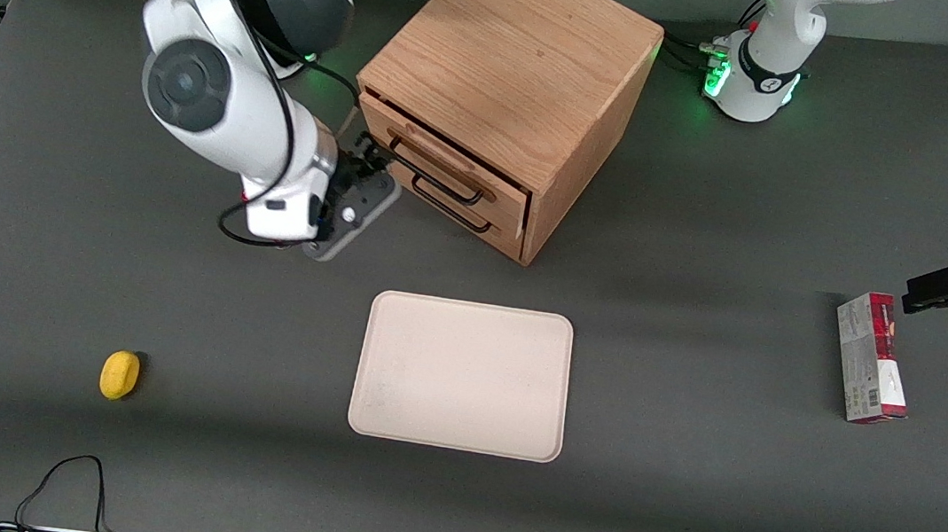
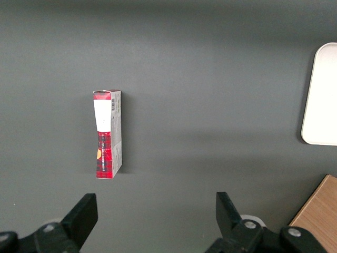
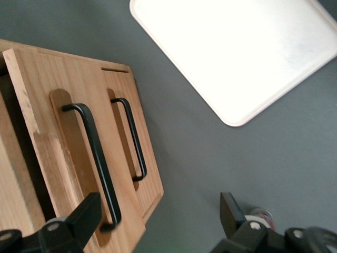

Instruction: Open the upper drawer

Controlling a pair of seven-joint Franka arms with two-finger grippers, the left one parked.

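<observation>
The wooden cabinet [image 1: 515,65] stands at the back of the table. Its upper drawer [image 1: 450,159] is pulled out a little, with a dark gap showing under the cabinet top. In the right wrist view the upper drawer [image 3: 58,132] juts out past the lower drawer [image 3: 145,174]. The upper drawer's black bar handle [image 1: 435,174] [image 3: 95,153] runs along its front, above the lower handle [image 3: 131,137]. My gripper [image 1: 367,166] [image 3: 158,213] is open in front of the drawers, at the handle's end toward the working arm. The handle's tip lies just inside one finger [image 3: 84,216]. Nothing is gripped.
A cream tray [image 1: 461,376] [image 3: 237,52] lies nearer the front camera than the cabinet. A small yellow object [image 1: 120,375] sits toward the working arm's end. A red and white box [image 1: 871,358] [image 2: 108,134] lies toward the parked arm's end.
</observation>
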